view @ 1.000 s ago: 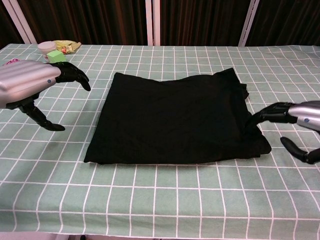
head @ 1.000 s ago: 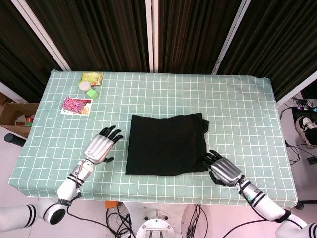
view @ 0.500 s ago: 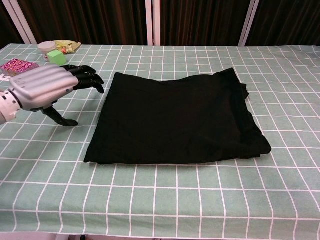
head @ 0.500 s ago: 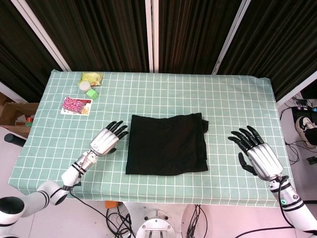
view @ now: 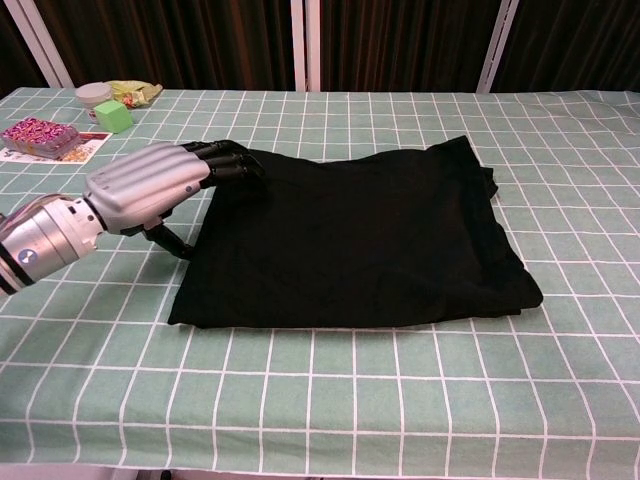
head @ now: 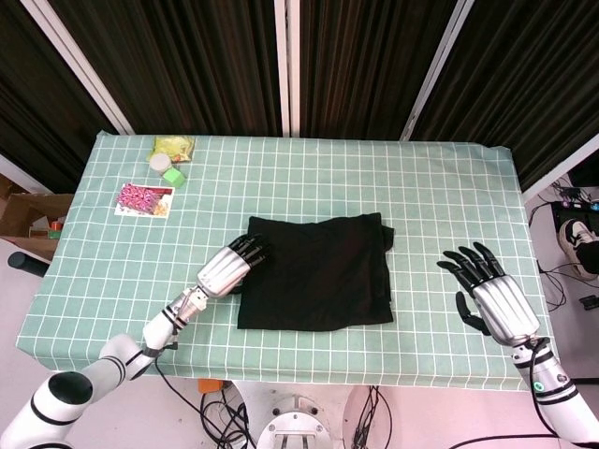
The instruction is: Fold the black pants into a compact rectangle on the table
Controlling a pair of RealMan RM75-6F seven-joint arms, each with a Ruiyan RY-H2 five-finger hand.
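Reaching with left hand [head: 227,269], fingers spread and empty, onto black pants [head: 318,273] left edge; right hand [head: 493,297] released. Next: pinch edge, fold rightward.

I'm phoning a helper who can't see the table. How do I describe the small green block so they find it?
Go to the table's far left corner, where a few small things cluster. The green block sits just in front of the white tub and yellow packet: the only cube there, bright green.
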